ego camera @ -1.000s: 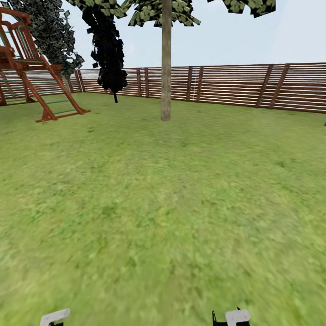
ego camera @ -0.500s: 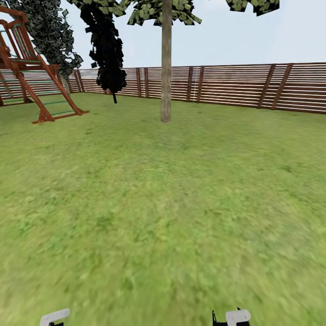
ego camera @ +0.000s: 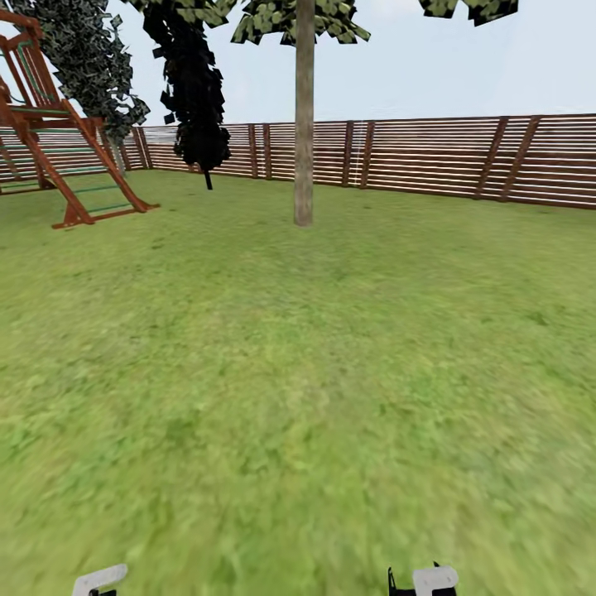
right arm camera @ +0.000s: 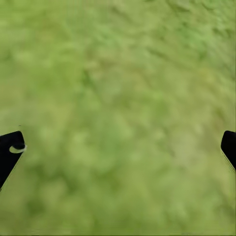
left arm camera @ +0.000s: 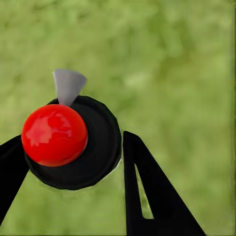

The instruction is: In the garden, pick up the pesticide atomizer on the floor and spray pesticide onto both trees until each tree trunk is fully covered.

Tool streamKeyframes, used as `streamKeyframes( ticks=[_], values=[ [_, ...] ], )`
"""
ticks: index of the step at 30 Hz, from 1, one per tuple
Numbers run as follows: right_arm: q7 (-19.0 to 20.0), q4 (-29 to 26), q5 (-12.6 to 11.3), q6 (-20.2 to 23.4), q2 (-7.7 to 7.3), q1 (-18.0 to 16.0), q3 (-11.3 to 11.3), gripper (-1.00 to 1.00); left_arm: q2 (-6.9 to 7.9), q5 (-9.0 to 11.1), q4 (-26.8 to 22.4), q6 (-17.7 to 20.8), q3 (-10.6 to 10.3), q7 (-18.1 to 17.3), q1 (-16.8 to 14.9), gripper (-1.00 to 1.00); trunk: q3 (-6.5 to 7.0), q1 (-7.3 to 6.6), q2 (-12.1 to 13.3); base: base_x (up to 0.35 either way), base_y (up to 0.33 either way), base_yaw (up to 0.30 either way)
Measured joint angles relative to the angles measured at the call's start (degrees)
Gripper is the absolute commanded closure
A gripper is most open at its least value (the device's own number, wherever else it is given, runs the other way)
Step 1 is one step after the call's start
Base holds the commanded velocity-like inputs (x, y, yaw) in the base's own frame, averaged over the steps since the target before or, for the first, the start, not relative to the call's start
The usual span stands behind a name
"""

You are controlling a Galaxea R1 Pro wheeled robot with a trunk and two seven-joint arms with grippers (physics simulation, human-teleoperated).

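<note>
- The garden lawn (ego camera: 331,372) runs out to a slatted wooden fence (ego camera: 430,157).
- One pale-trunked tree (ego camera: 304,124) stands before the fence; a wooden play frame (ego camera: 58,141) lies well off to its side.
- Left tool (left arm camera: 73,147) grips the pesticide atomizer (left arm camera: 73,142), seen end-on.
- Right tool (right arm camera: 118,147) is spread wide over grass, holding nothing.

Bright, flat daylight, no shadows; near grass (ego camera: 298,463) v. blurry.
</note>
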Motion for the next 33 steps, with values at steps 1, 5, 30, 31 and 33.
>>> streamKeyframes(
  ticks=[1,5,30,31,33],
  values=[
    [0.0,0.0,0.0,0.0,0.0,0.0,0.0,-1.0,0.0,0.0,0.0,0.0,0.0,0.0,0.0,1.0,0.0,0.0,0.0,0.34,0.0,0.0],
    [0.0,0.0,0.0,0.0,0.0,0.0,0.0,-1.0,-0.03,0.0,0.0,0.0,0.0,0.0,0.0,1.0,0.0,0.0,0.0,0.34,0.0,0.0],
    [0.0,0.0,0.0,0.0,0.0,0.0,0.0,-1.0,0.04,0.0,0.0,0.0,0.0,0.0,0.0,1.0,0.0,0.0,0.0,0.34,0.0,0.0],
    [0.0,0.0,0.0,0.0,0.0,0.0,0.0,-1.0,0.04,0.0,0.0,0.0,0.0,0.0,0.0,1.0,0.0,0.0,0.0,0.34,0.0,0.0],
    [0.0,0.0,0.0,0.0,0.0,0.0,0.0,-1.0,0.04,0.0,0.0,0.0,0.0,0.0,0.0,1.0,0.0,0.0,0.0,0.34,0.0,0.0]
  ],
)
